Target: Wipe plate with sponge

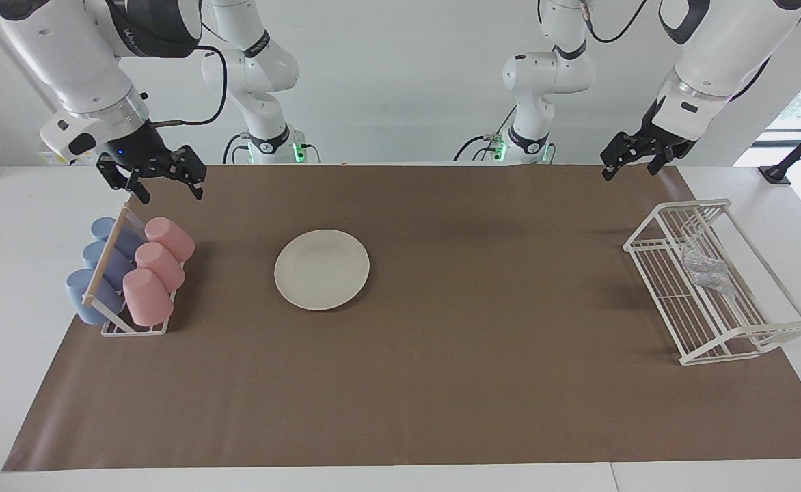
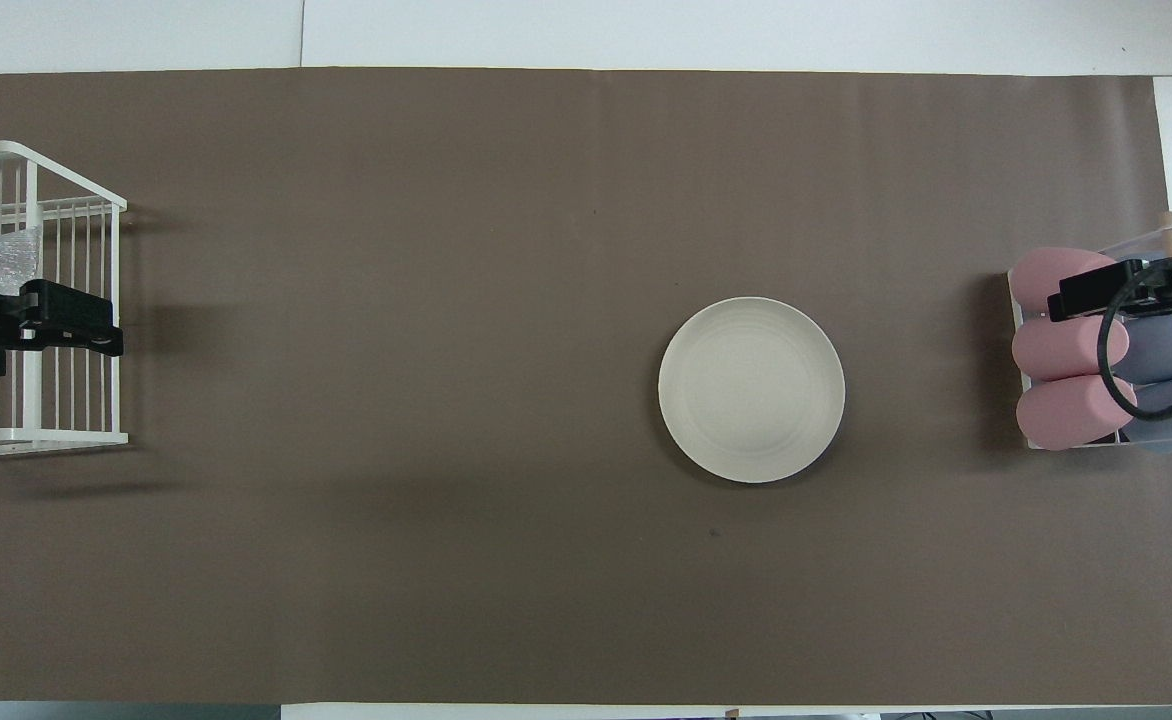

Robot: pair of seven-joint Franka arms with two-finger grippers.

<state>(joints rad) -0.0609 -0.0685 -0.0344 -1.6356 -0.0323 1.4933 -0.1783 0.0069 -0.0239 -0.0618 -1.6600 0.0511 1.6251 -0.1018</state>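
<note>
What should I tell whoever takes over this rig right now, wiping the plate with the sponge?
Left gripper: open, empty, raised over the table edge near the white wire rack.
Right gripper: open, empty, raised over the cup rack with its pink and blue cups.
Sponge: lying in the white wire rack at the left arm's end of the table.
Plate: flat on the brown mat, toward the right arm's end, nothing on it.
Done: nothing.
Left: pick the sponge out of the rack, carry it to the plate, wipe.
</note>
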